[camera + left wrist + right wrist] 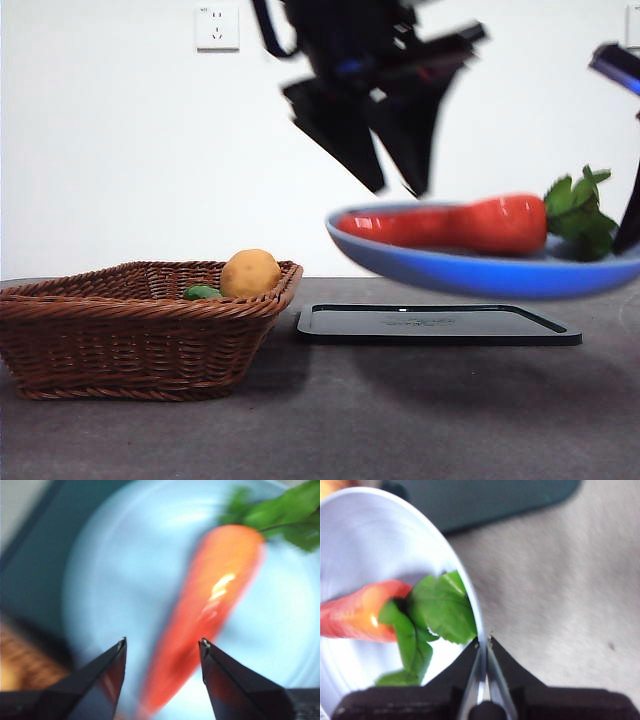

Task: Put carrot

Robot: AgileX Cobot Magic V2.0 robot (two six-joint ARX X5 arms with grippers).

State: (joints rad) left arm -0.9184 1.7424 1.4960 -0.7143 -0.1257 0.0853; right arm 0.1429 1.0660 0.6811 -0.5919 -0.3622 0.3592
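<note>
Tabletop [420, 420] grey and matte, carrying a wicker basket [130, 330] and a flat dark tray [440, 325] side by side. Raised clear above the tray, a blue plate [470, 272], pinched at its rim by the right hand [484, 639], jaws closed to a thin slit with the plate edge between them. Lying across the plate, the carrot [460, 224], glossy red-orange, its green leaves [437, 612] at the thick end right up against the right hand's tips and its tapered end pointing away from that hand. Hovering just above the carrot, the left hand [162, 642], jaws parted wider than the carrot's thin end and gripping nothing, blurred carrot body showing in the gap between them. Off beyond the tapered end and lower down, inside the basket, a round yellow-brown potato [250, 272] with a small green vegetable [201, 292] touching its side.
</note>
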